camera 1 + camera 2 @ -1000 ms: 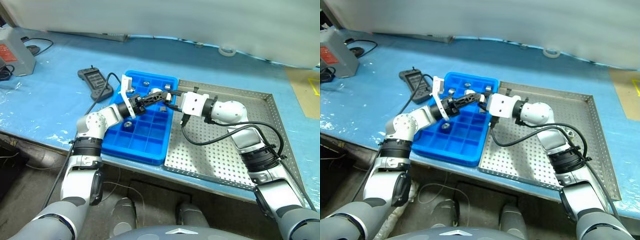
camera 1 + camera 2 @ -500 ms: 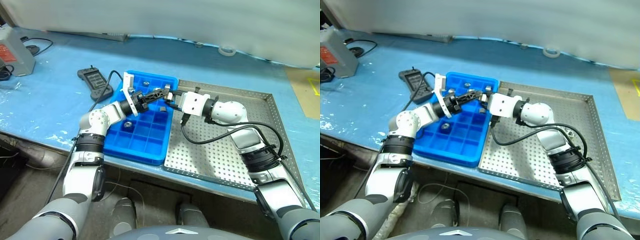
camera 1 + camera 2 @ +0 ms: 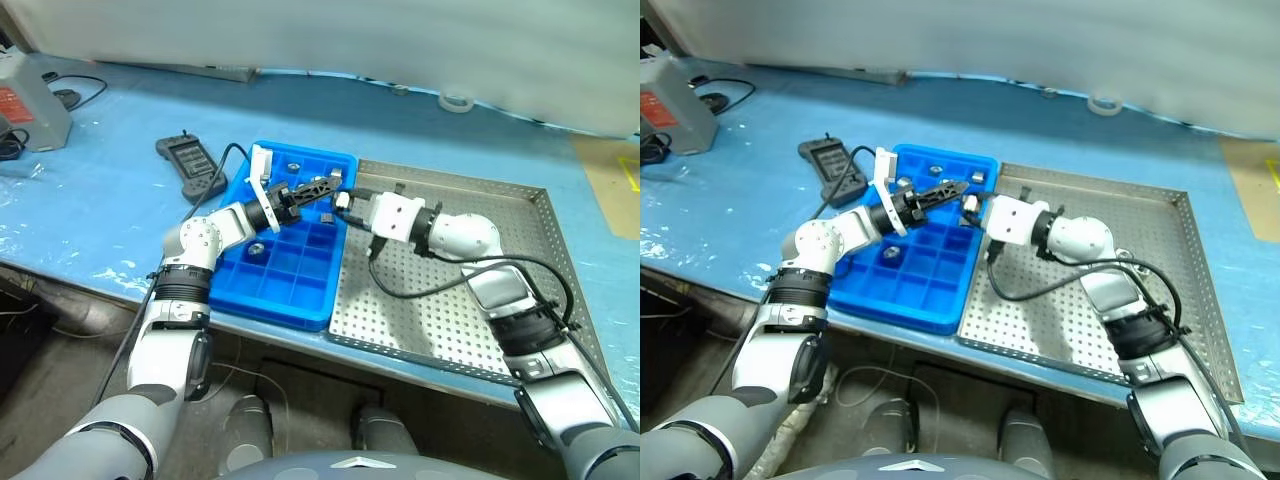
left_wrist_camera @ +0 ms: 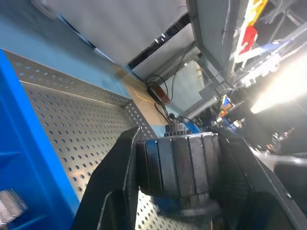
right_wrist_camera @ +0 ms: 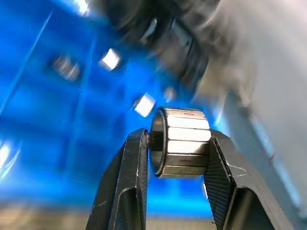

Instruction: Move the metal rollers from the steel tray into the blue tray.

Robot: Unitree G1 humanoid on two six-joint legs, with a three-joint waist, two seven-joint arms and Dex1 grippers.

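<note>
Both grippers hover over the blue tray's [image 3: 290, 282] far right corner, next to the steel tray [image 3: 450, 310]. My left gripper [image 3: 325, 183] is shut on a metal roller [image 4: 180, 163], a dark ribbed cylinder between its fingers [image 4: 115, 191]. Just right of it, my right gripper [image 3: 340, 200] is shut on another roller [image 5: 184, 148], silvery and ribbed. The two grippers' tips are close together but apart. More rollers lie in the blue tray's compartments: one at the far side [image 3: 293, 165], one on the left [image 3: 256, 248], one near the right wall [image 3: 327, 214].
A black remote [image 3: 190, 165] with a cable lies left of the blue tray. At the table's far left stands a grey box [image 3: 25, 105]. A tape roll [image 3: 456, 101] lies at the back. The table's front edge runs just below both trays.
My left gripper has closed on a roller and barely moved. The right gripper has sunk and shifted right, so the two tips have parted a little.
</note>
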